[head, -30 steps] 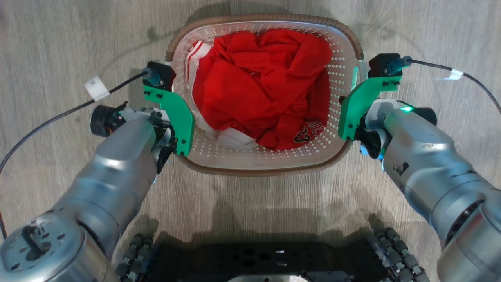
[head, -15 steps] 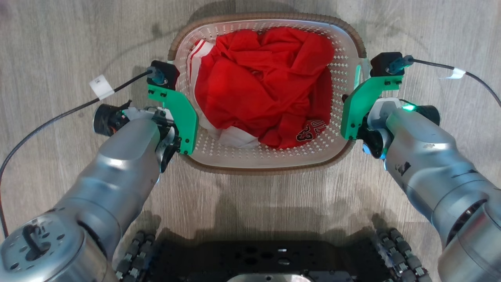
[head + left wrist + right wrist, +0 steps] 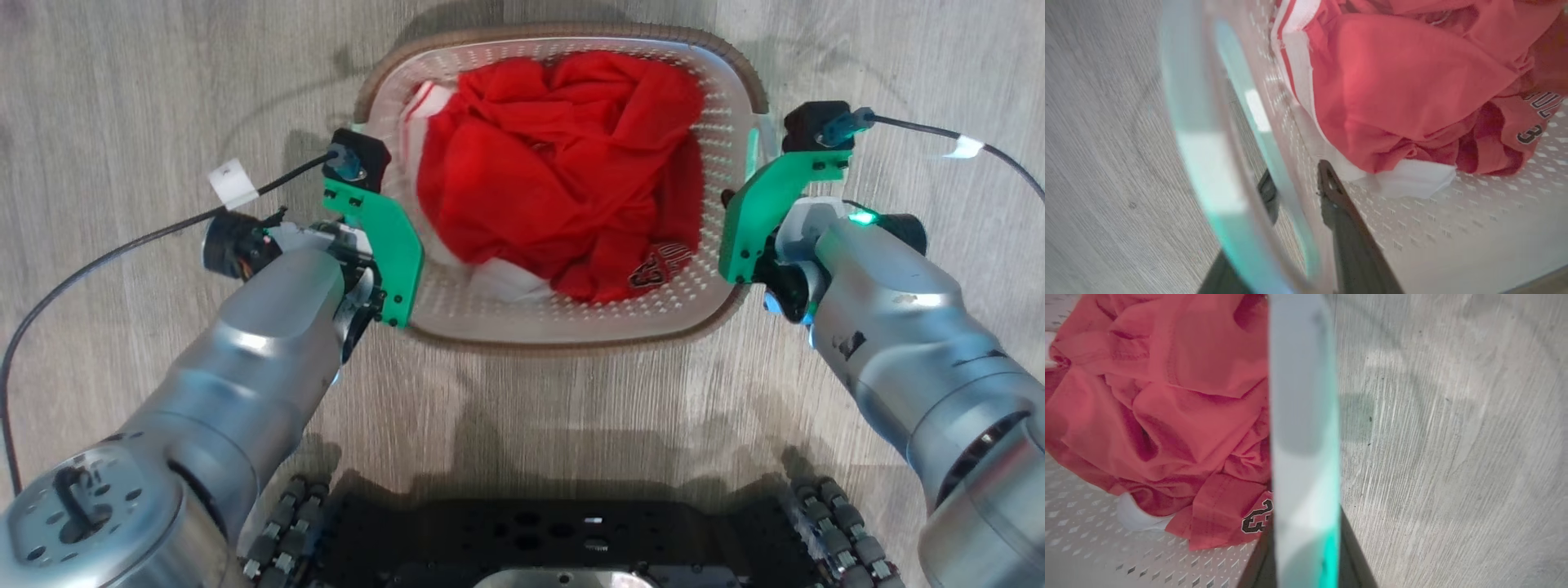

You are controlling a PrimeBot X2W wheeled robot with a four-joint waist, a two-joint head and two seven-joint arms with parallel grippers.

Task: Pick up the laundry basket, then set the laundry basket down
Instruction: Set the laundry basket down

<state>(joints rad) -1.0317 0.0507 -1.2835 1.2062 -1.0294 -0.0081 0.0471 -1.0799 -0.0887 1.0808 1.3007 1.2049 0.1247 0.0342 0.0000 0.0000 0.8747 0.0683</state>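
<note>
Head view | laundry basket [image 3: 571,317] — white perforated, brown rim | red clothes [image 3: 563,163]

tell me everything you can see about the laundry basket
The laundry basket is a rounded-rectangular white plastic tub with perforated walls and bottom, a brown woven-look rim and handles at both sides. It is upright over a grey wood-look floor, holding crumpled red clothes with white trim. The right gripper is shut on its right handle; the left gripper straddles the left one.

Left tool [image 3: 1296,175] eased open — fingers [image 3: 1341,216] parted astride laundry basket [image 3: 1453,232].
</note>
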